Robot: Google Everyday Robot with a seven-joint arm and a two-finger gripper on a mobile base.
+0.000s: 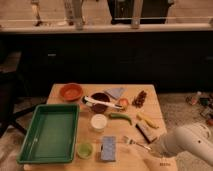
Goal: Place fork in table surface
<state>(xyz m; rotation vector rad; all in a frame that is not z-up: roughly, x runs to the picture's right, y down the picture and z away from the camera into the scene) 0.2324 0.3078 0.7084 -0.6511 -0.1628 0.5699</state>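
The fork (134, 142) is small, thin and silvery. It lies low over the front right of the tan wooden table surface (131, 129), tines pointing left toward the blue sponge (108, 148). Its handle end runs into my gripper (151, 148), which sits at the tip of the white arm (187, 142) coming in from the lower right. The gripper looks shut on the fork's handle. I cannot tell whether the fork touches the wood.
A green tray (50, 132) fills the table's left side. An orange bowl (71, 91), a dark bowl with a white-handled utensil (99, 102), a white cup (99, 121), a green pepper (120, 117), a banana (147, 121), a brown bar (146, 131) and a small green cup (84, 149) also stand here.
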